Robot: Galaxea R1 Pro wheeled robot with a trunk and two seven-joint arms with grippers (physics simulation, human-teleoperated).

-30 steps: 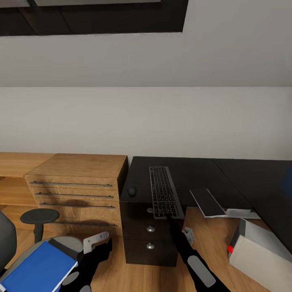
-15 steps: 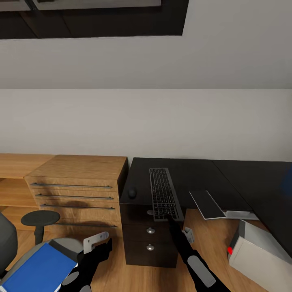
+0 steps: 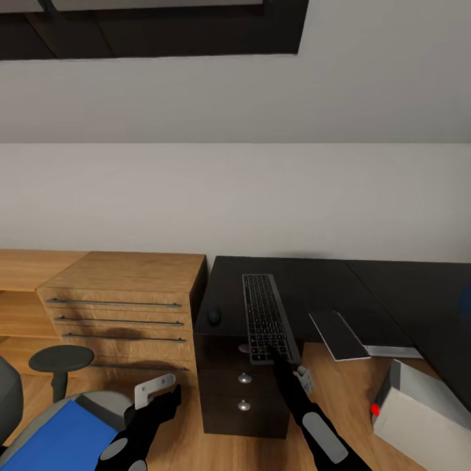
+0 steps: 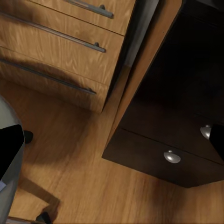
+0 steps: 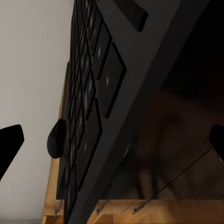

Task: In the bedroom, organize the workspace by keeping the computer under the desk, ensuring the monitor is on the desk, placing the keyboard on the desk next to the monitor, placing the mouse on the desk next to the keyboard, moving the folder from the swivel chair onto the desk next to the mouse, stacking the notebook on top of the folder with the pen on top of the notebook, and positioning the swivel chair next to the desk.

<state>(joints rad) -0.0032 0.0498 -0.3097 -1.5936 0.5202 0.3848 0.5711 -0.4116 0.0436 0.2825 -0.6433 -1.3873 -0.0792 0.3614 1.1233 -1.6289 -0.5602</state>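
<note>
Where the pale wall meets the wood-grain floor (image 3: 190,438), a long matte-black desk (image 3: 307,288) runs from the middle of the head view out to the right, its flat top smooth and dull. Just left of it stands a light oak dresser (image 3: 124,294) with visible grain and thin metal bar handles across its drawers. Under the desk's left end sits a black drawer block (image 3: 242,392) with round silver knobs, which the left wrist view shows as small domed buttons on plain dark fronts. At lower right a boxy grey computer (image 3: 425,418) with a small red light rests tilted on the floor beside the desk. At lower left is the swivel chair (image 3: 13,392), grey and rounded, with a flat blue folder (image 3: 59,441) lying on its seat; its round dark armrest (image 3: 61,360) stands behind the folder.

A thin dark rectangular slab (image 3: 339,335) overhangs the desk's front edge. The keyboard (image 3: 267,317), slim, black and long, lies on the desk with its near end jutting past the front edge. The small oval black mouse (image 3: 213,316) lies on the desk to its left, apart from it.

The right gripper (image 3: 278,356) reaches up to the keyboard's near end; its wrist view shows both dark fingertips spread wide on either side of the keyboard's edge, not clamped. The left gripper (image 3: 160,391) hangs over the floor with fingers spread apart, holding nothing.
</note>
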